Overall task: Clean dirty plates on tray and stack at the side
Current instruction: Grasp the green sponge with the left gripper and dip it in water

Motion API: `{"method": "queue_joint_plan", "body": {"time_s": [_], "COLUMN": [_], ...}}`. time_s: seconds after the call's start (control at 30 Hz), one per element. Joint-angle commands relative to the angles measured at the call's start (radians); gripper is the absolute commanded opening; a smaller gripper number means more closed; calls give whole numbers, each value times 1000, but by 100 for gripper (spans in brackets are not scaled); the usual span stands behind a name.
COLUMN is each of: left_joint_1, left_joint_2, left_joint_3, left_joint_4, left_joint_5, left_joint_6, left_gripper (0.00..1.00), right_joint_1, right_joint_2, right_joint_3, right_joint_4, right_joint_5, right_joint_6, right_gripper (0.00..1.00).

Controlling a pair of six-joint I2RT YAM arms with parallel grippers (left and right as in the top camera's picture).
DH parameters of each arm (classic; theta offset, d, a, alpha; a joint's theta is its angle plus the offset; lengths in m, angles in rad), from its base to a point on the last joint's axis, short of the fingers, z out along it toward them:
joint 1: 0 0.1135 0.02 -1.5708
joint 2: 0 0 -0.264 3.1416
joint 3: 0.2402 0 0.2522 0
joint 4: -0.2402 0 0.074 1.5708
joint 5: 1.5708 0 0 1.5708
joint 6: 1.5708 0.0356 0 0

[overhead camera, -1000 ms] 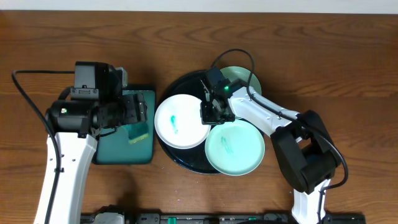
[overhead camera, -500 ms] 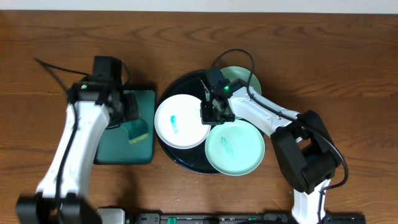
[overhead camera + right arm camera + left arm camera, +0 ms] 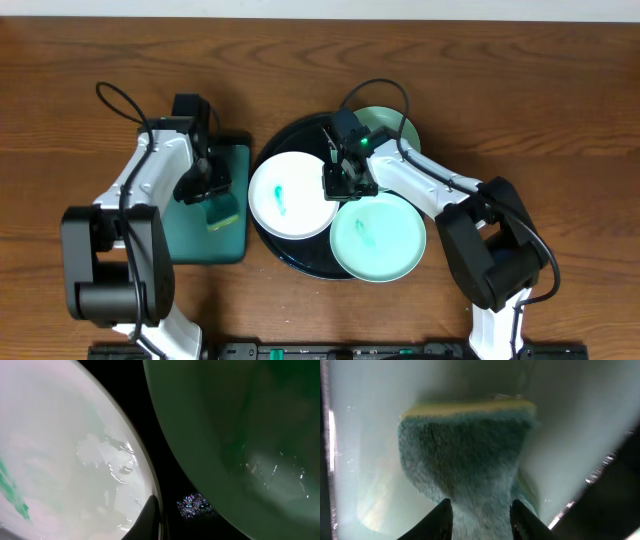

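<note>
Three plates lie on the round black tray [image 3: 290, 258]: a white plate [image 3: 290, 195] at the left, a mint-green plate [image 3: 378, 238] at the front right, another mint-green plate [image 3: 390, 125] at the back. White and front plates show teal smears. My right gripper [image 3: 345, 180] is shut on the white plate's right rim; in the right wrist view one finger [image 3: 149, 517] lies on the white plate [image 3: 60, 450] beside the mint plate [image 3: 240, 420]. My left gripper [image 3: 208, 190] is down in the rectangular tray, closing on the green sponge [image 3: 465, 445], which is between its fingertips [image 3: 442, 520].
The rectangular teal tray [image 3: 200, 245] sits left of the round tray, with the sponge [image 3: 222, 212] in it. Bare wooden table [image 3: 560, 120] surrounds both trays. The right arm's cable loops over the back plate.
The left arm swung in and dropped onto the sponge, and its jaws narrowed around it. The right arm and the plates have not moved.
</note>
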Motion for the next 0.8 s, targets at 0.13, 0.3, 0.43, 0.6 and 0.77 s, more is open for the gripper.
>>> {"method": "queue_joint_plan", "body": {"time_s": [0.13, 0.3, 0.43, 0.6, 0.77], "left_joint_1": [40, 39, 39, 40, 45], "left_joint_2": [24, 23, 23, 23, 7], "left_joint_3": [-93, -124, -123, -122, -97], "left_joint_4": [92, 137, 146, 140, 96], "left_joint_5": [43, 82, 149, 246, 249], "left_joint_6": [-6, 5, 14, 43, 43], "left_gripper": [30, 8, 7, 7, 7], "right_joint_1": [11, 11, 11, 11, 11], "right_joint_2": [8, 8, 8, 8, 8], "right_joint_3": [-5, -5, -5, -5, -5], "right_joint_4": [-22, -22, -23, -24, -24], "right_joint_5": [6, 7, 6, 6, 6], "right_joint_6": [-16, -16, -15, -15, -16], "right_gripper": [1, 1, 1, 1, 1]}}
